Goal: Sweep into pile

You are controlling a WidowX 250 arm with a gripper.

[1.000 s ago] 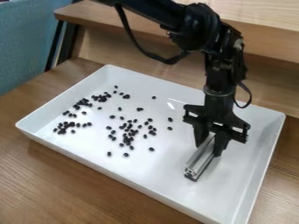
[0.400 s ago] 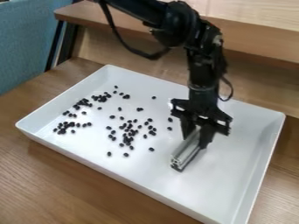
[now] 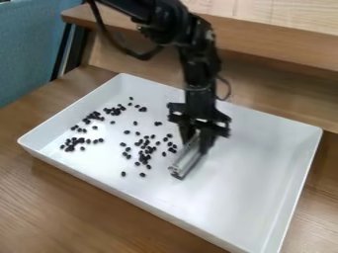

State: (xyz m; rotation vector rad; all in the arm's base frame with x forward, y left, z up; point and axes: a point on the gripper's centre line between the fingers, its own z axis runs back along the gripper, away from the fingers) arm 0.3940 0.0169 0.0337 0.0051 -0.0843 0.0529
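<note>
My gripper hangs over the middle of the white tray, shut on a silver metal bar. The bar lies low at the tray floor, its near end pointing down and left. Just left of the bar is a loose cluster of small black beans. Further left, more beans are scattered in groups toward the tray's left and back left. The gripper hides part of the tray floor behind it.
The tray's raised walls surround the beans and bar. It stands on a wooden table. Behind it runs a wooden ledge, and a blue chair or panel is at the upper left.
The gripper has moved left and slightly toward the back with the bar, coming up beside the middle beans. The beans left of it look unmoved.
</note>
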